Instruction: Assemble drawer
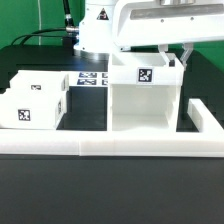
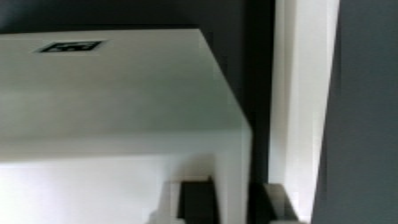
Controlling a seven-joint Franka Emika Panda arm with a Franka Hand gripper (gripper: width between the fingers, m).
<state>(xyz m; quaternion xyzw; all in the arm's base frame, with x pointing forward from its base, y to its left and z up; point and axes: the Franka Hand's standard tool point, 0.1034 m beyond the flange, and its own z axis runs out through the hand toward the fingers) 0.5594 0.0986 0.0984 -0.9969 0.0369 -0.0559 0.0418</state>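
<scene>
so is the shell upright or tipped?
Upright: the shell sits flat on the table, its open front faces the exterior camera, its tagged wall stands vertical.

The large boxy white shell [image 1: 145, 100] looks like smooth, matt plastic, its flat faces taking soft light with no sharp glints. The smaller white open-top tray [image 1: 30, 98] has the same even, matt plastic look. Their square black-and-white tags [image 1: 144, 75] read as flat printed stickers. The long low white border wall [image 1: 110, 148] appears smooth and slightly chalky. The black table top [image 1: 110, 190] is dull and dark, with a faint fine grain. The robot arm's white casing [image 1: 150, 25] looks like glossy moulded plastic.
</scene>
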